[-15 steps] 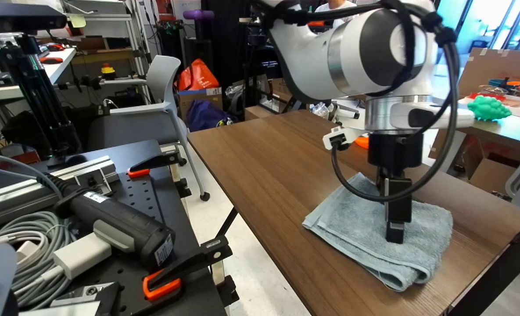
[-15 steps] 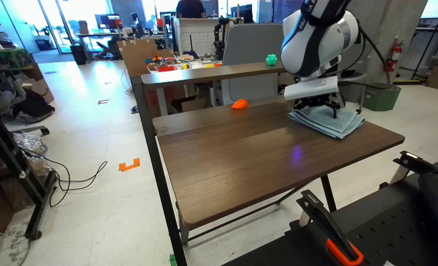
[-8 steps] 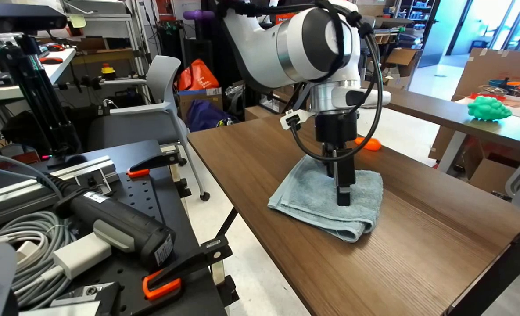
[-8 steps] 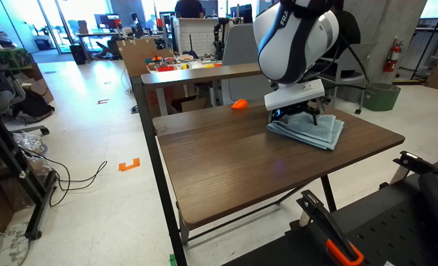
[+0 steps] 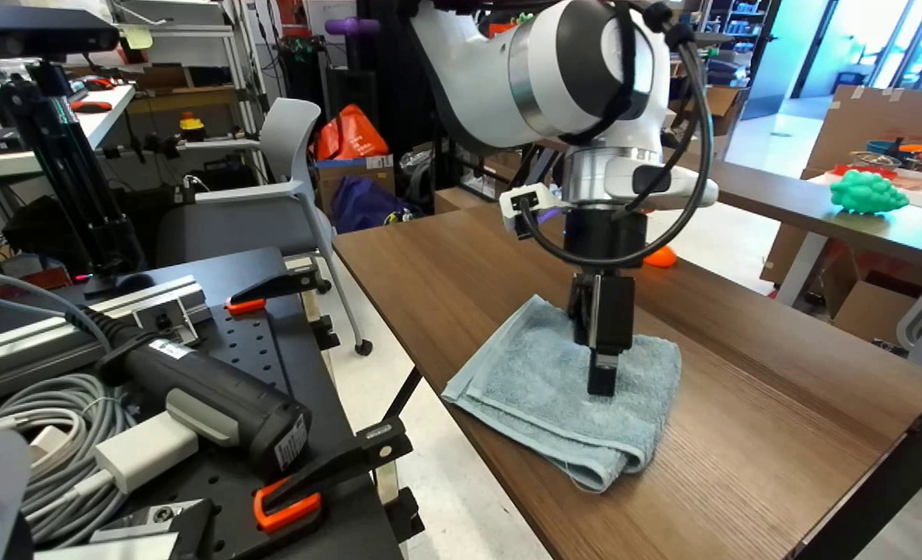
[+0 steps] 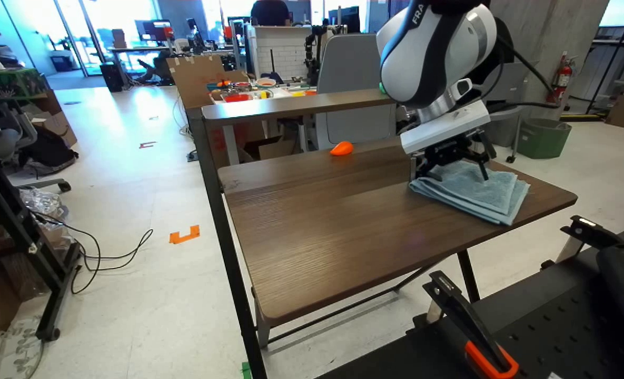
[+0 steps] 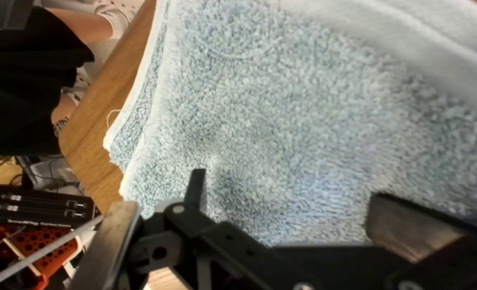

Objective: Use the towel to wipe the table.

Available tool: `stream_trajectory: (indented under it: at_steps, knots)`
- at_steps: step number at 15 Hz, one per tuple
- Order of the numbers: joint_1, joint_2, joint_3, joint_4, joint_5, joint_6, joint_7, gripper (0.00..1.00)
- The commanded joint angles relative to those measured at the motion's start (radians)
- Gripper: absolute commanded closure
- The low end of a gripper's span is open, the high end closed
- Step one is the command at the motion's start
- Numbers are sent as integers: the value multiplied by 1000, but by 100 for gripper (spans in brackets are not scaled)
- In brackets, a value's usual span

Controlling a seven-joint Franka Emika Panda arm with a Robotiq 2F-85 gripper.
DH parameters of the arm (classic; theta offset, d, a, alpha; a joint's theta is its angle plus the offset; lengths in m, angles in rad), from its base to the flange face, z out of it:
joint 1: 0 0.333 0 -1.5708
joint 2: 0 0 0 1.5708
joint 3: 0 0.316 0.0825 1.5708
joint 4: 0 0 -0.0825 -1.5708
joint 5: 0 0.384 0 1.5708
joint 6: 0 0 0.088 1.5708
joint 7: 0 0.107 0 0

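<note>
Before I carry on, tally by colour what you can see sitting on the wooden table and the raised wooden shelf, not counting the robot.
Blue: 1 (towel)
Orange: 1 (teardrop-shaped object)
Green: 1 (knobbly object)
Total: 3 in view; the arm hides parts of the table and shelf.

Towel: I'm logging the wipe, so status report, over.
Gripper open, over towel. Towel folded, lying on table. Orange object also on table, apart from towel.

And there's bright light pouring through the far windows [image 6: 119, 10], gleaming on the pale floor [image 6: 127, 184], as a green bin [image 6: 543, 141] stands near the grey wall [image 6: 570, 26] and a grey chair [image 5: 283, 148] sits near a cluttered white desk [image 5: 9, 166].
</note>
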Motion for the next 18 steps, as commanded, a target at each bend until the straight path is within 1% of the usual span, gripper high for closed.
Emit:
stream_trajectory:
  at_steps: [1,3,6,7,9,11,13,16,18]
  knots:
    - [-107,100,10,109,65,-75,41,0]
    - [-162,130,10,166,113,-91,65,0]
    - [-238,158,32,220,207,-38,95,0]
    - [-265,158,53,226,248,8,90,0]
    - [-295,149,83,221,305,75,71,0]
    - [-314,142,98,206,345,159,64,0]
    - [-334,163,108,221,385,257,62,0]
    - [-348,178,141,206,452,438,39,0]
    - [-336,170,170,172,462,542,-5,0]
